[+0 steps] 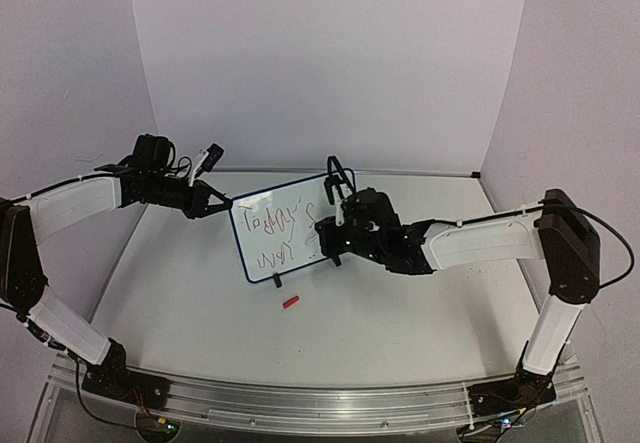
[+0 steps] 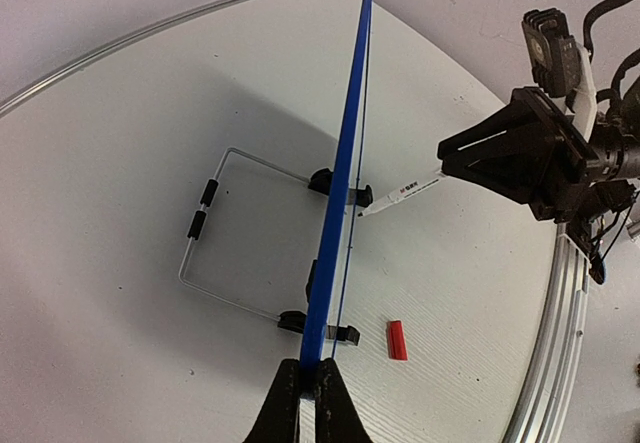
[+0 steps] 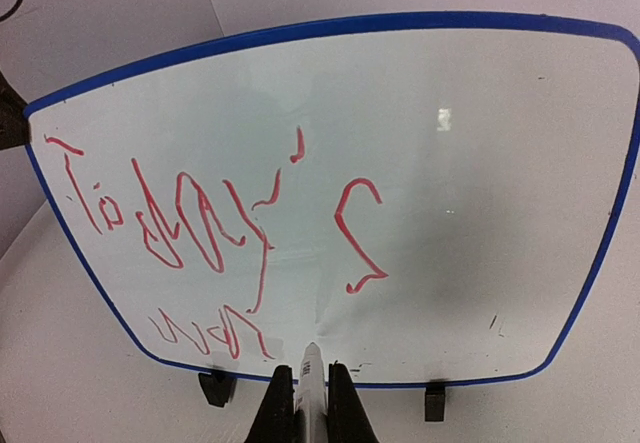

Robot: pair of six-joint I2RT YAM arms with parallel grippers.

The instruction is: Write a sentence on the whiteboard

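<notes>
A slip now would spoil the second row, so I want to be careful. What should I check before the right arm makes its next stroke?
1. Left gripper jaws clamped on the edge of the whiteboard: ok.
2. Right gripper jaws shut on the marker: ok.
3. Marker tip at the board, just right of the lower row of the sentence: ok; actual contact cannot tell.
4. Bare board to the right of that row: ok.
5. Board upright on its feet: ok.
6. Red cap lying on the table in front of the board, apart from the feet: ok.
</notes>
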